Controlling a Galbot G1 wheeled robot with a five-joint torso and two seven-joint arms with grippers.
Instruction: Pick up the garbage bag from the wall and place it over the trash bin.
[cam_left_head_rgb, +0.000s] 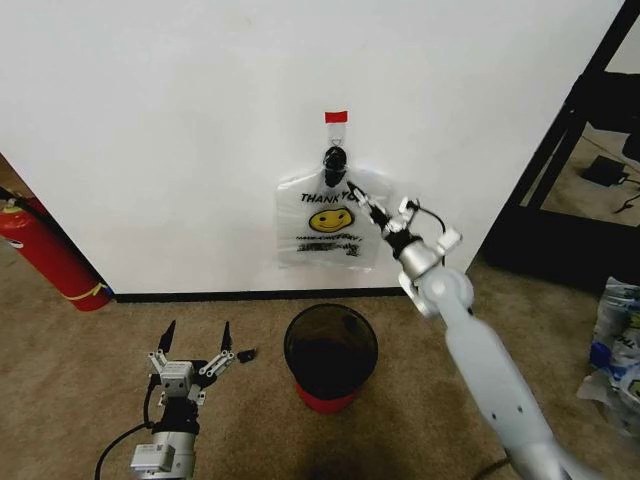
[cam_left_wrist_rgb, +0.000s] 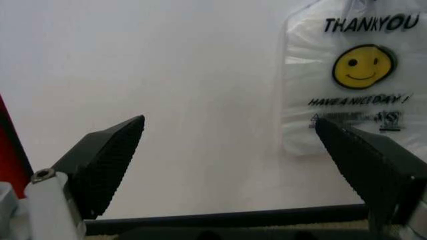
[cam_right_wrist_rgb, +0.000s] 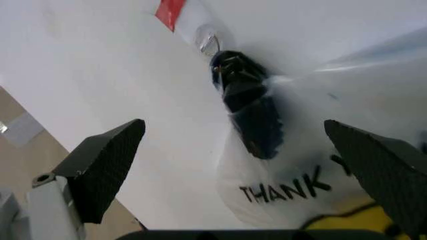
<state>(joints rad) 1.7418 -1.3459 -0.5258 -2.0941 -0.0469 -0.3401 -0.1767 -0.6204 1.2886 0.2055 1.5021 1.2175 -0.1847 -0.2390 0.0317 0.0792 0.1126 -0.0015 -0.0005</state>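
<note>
The garbage bag (cam_left_head_rgb: 328, 222) hangs on the wall (cam_left_head_rgb: 200, 130), under a hook (cam_left_head_rgb: 334, 158) and a tape piece (cam_left_head_rgb: 336, 117). The trash bin (cam_left_head_rgb: 331, 358) stands on the floor before the wall, below the bag. The right gripper (cam_left_head_rgb: 358, 197) is at the bag's upper right part. The left gripper (cam_left_head_rgb: 197, 345) is low, left of the bin. A fire extinguisher (cam_left_head_rgb: 50, 255) leans far left.

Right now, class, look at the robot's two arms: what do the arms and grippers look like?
Both arms are smooth, light grey tubes. The right gripper and left gripper each have two black, wedge-shaped fingers with finely ribbed pads, on silver-white metal brackets. Thin black cables loop beside each wrist.
</note>
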